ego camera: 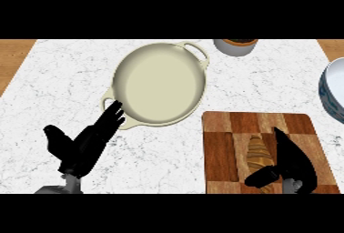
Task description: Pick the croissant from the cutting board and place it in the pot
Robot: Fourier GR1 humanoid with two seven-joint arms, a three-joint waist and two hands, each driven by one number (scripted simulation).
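Note:
A golden-brown croissant (257,153) lies lengthwise on the wooden cutting board (220,150) at the lower right. My right hand (290,161) is on the board around it: the straight fingers lie along its right side and the thumb crosses its near end. The cream pot (159,83), shallow with two side handles, stands to the upper left of the board. My left hand (86,144) rests open at the lower left, fingertips close to the pot's near handle.
A small round bowl (236,45) sits at the back edge, right of the pot. A white and blue dish (333,91) is cut off by the right edge. Wooden surface shows past the marble counter (60,82) at both upper corners.

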